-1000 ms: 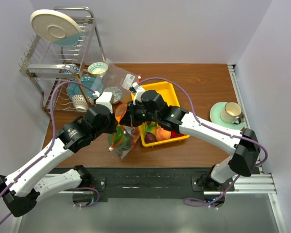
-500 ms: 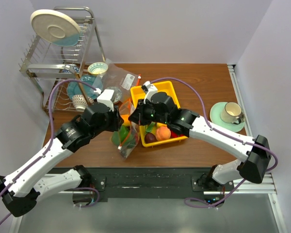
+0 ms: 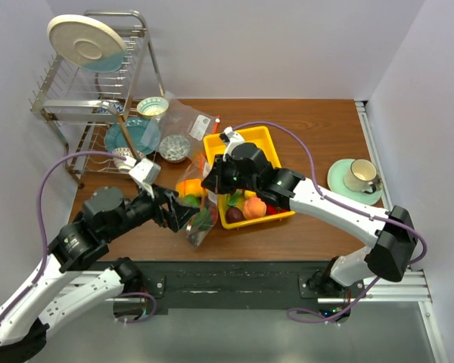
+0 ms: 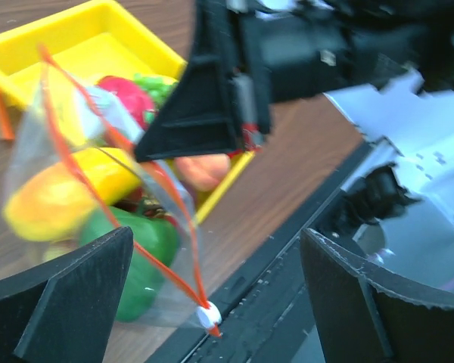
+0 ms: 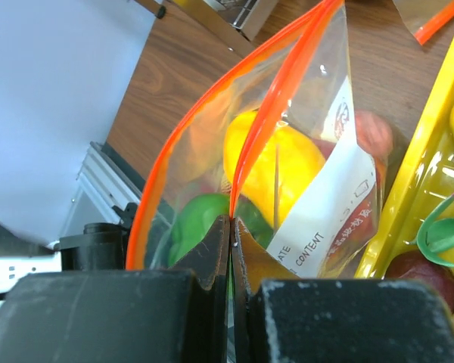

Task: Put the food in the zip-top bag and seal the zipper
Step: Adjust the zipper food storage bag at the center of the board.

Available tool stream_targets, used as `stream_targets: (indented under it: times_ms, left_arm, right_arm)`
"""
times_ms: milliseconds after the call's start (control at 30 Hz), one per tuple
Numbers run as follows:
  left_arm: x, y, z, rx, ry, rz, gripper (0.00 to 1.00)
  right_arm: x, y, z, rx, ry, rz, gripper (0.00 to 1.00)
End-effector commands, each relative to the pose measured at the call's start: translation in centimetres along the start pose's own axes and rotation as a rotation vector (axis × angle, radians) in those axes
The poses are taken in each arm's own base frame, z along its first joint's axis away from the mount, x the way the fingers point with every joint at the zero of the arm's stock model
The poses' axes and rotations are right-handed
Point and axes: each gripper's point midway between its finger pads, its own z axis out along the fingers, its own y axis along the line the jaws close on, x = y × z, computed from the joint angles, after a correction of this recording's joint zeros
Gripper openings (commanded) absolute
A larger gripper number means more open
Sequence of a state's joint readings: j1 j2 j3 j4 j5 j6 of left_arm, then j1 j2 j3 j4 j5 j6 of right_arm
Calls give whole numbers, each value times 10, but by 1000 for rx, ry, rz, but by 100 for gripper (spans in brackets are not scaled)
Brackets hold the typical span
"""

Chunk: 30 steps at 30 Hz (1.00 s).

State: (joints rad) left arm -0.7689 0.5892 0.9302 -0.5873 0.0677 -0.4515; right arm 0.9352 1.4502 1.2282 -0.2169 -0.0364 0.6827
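Zipper (image 5: 266, 113) clamped in R gripper (image 5: 231, 227); L gripper (image 4: 216, 246) spread.

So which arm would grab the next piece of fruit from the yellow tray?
Probably the left. The left gripper is open and empty beside the zip-top bag, while the right gripper is shut on the zipper, holding the mouth up.

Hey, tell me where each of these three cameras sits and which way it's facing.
Top external: above and behind the bases, looking down at the table; both arms show, with left claw and right claw.
Left wrist: on the left arm, facing the zip-top bag; its open fingers frame the view.
Right wrist: on the right arm, looking along its shut fingers pinching the bag's zipper.
Shared: both wrist views show the bag and yellow tray.
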Motion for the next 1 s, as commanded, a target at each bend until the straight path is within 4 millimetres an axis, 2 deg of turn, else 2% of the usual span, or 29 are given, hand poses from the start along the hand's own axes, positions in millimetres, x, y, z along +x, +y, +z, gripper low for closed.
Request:
stream_targets:
  times_ms: [0,167,333,433,500,600,967]
  left_arm:
    - [5,-28,-5,185,-41,1,95]
    - [37,-15,2,161,19,-40,91]
    - [36,-7,-10,139,-55,-27,91]
    - [47,1,-6,108,-10,-20,88]
    - [57,-1,-3,132,22,-20,86]
    - [55,-10,-5,185,8,-2,86]
    - [56,9,-1,82,5,11,82]
  right_arm:
    - [-16,2,2,-8,-48,31,0]
    - [-17,-1,6,-12,-47,53,0]
    - [-18,-1,8,-23,-46,59,0]
    - [-17,-3,11,-24,-42,67,0]
    - [-16,-4,13,-25,-37,71,0]
    - [-17,-4,14,-28,-34,76,0]
    - [-22,-10,12,-26,-47,92,0]
